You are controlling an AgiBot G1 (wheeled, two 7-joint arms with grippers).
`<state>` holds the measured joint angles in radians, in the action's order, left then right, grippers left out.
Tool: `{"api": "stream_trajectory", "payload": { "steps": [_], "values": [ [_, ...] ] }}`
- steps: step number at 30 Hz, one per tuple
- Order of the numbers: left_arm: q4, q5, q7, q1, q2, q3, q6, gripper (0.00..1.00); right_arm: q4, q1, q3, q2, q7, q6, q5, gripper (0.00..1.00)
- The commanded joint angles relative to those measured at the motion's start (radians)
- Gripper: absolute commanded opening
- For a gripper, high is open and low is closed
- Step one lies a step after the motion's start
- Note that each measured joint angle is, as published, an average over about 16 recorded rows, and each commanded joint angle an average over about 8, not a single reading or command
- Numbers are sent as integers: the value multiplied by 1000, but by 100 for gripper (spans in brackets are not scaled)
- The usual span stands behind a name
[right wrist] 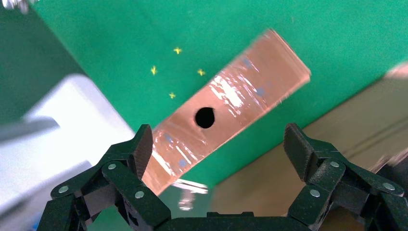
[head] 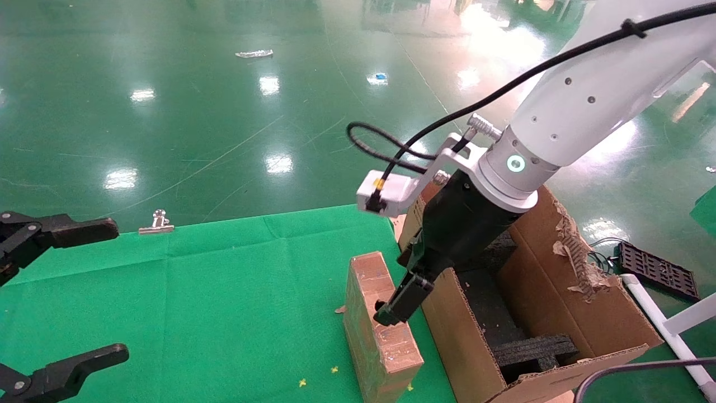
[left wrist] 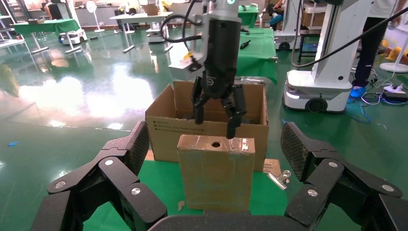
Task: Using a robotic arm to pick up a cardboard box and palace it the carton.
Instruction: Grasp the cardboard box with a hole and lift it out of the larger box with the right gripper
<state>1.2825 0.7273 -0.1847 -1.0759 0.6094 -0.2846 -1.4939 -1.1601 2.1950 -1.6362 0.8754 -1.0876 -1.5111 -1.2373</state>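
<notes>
Small black print on the carton [left wrist: 163,129] wall is unreadable. The cardboard box [head: 373,330] stands on edge at lower centre of the head view, on the green worktop [head: 224,291] beside the carton. The right claw [left wrist: 217,120], spread and unclenched, hangs above its holed top; the head view hides one finger. The left claw [head: 56,296], at lower left, gapes.

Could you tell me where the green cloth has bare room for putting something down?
The green cloth lies bare between the left gripper and the cardboard box. It is crowded where the right gripper hangs over that box beside the carton.
</notes>
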Motion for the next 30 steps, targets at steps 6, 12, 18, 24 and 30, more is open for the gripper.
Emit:
{"api": "stream_trajectory", "payload": {
  "steps": [6, 12, 18, 24, 30],
  "values": [
    [0, 0, 0, 0, 0, 0, 0, 100, 120, -39, -15, 34, -111, -10, 43, 100],
    [0, -1, 0, 0, 0, -1, 0, 100, 168, -68, -29, 74, -114, -9, 39, 94],
    [0, -1, 1, 0, -1, -1, 1, 100, 176, -90, -45, 102, -110, -9, 24, 27],
    [0, -1, 1, 0, -1, -2, 1, 68, 162, -96, -59, 110, -119, -11, 6, 0],
    [0, -1, 1, 0, -1, -2, 1, 9, 140, -98, -68, 105, -128, -6, -9, 0]
  ]
}}
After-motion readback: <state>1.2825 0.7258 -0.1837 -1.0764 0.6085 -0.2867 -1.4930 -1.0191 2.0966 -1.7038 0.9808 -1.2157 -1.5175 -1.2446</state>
